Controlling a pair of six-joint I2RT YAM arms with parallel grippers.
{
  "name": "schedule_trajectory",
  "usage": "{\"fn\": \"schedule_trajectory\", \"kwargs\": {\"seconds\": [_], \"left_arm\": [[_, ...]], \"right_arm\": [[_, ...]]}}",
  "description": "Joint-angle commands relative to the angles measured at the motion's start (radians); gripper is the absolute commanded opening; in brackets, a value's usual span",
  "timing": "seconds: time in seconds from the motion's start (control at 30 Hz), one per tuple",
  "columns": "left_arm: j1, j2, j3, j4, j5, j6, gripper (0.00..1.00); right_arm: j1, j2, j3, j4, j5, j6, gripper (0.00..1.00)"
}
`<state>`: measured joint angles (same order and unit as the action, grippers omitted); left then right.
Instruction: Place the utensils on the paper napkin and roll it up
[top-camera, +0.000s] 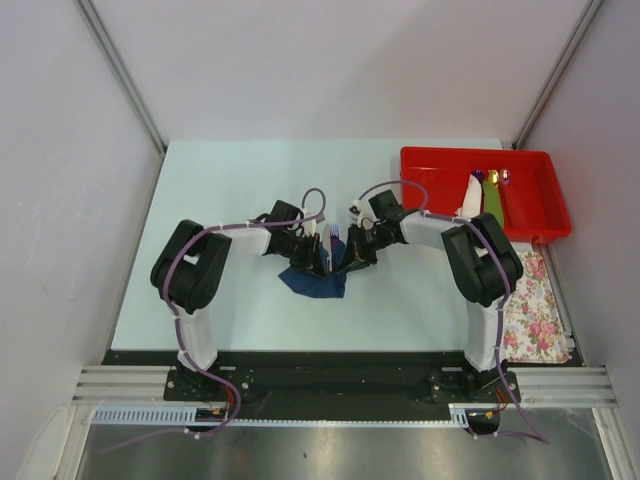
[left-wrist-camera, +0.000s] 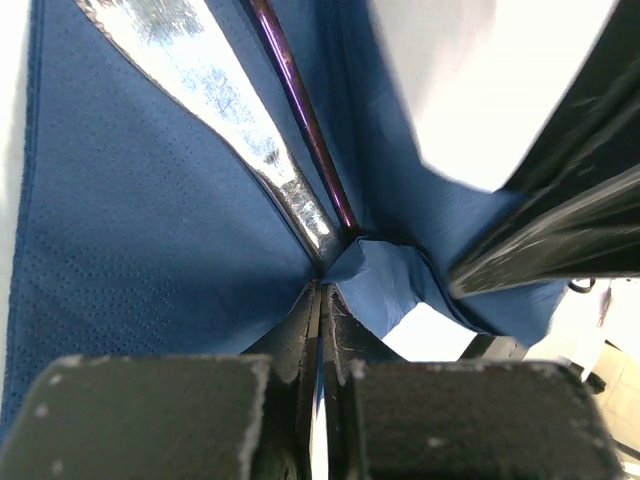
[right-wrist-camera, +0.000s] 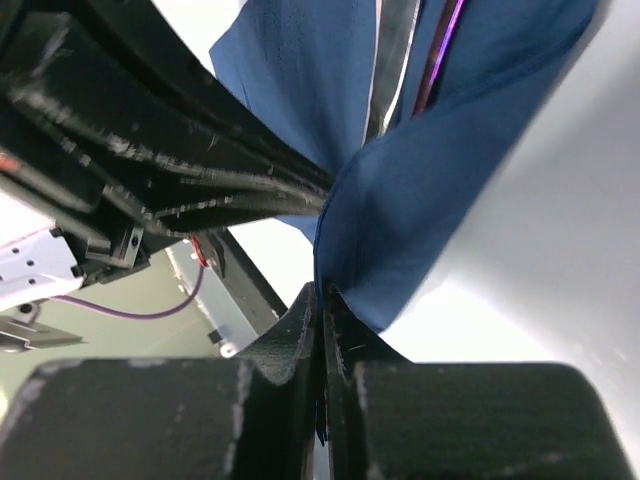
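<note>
The dark blue paper napkin (top-camera: 310, 284) lies mid-table, lifted at its far side where both arms meet. My left gripper (top-camera: 318, 262) is shut on a napkin edge (left-wrist-camera: 380, 275), its tips (left-wrist-camera: 322, 287) pinching the paper. My right gripper (top-camera: 347, 262) is shut on another fold of the napkin (right-wrist-camera: 400, 200), pinched at its tips (right-wrist-camera: 322, 292). The utensils lie in the napkin: a shiny knife blade (left-wrist-camera: 230, 110) and a thin purple handle (left-wrist-camera: 305, 120), also seen as the blade (right-wrist-camera: 395, 60) and the purple handle (right-wrist-camera: 437, 60). A pale utensil end (top-camera: 335, 233) sticks out beyond the napkin.
A red tray (top-camera: 530, 215) at the back right holds several more utensils and a white item. A pink-flowered white cloth (top-camera: 535, 310) lies at the right edge. The two wrists are almost touching; the right gripper's body (left-wrist-camera: 560, 230) crowds the left wrist view.
</note>
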<state>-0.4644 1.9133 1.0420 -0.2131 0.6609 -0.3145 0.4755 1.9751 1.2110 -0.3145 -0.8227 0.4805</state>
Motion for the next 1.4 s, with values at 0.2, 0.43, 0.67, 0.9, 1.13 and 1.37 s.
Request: {"fn": "schedule_trajectory", "kwargs": {"seconds": [0.2,0.43,0.67,0.9,1.13,1.37], "left_arm": [[-0.016,0.05,0.003,-0.005,-0.089,0.029,0.02],[-0.011,0.056,0.003,-0.003,-0.078,0.028,0.02],[0.016,0.032,0.0,-0.006,-0.061,0.02,0.07],[0.055,-0.057,-0.042,-0.026,-0.021,0.055,0.24],[0.093,-0.141,-0.088,-0.081,-0.007,0.124,0.45],[0.101,-0.157,-0.102,-0.141,-0.004,0.192,0.46]], "right_arm": [[0.066,0.062,0.07,0.124,-0.009,0.105,0.09],[0.084,0.1,0.088,0.141,0.017,0.119,0.09],[0.089,0.136,0.084,0.143,0.026,0.107,0.08],[0.089,0.149,0.082,0.135,0.054,0.083,0.08],[0.086,0.163,0.082,0.129,0.069,0.067,0.07],[0.089,0.162,0.087,0.14,0.074,0.079,0.08]]}}
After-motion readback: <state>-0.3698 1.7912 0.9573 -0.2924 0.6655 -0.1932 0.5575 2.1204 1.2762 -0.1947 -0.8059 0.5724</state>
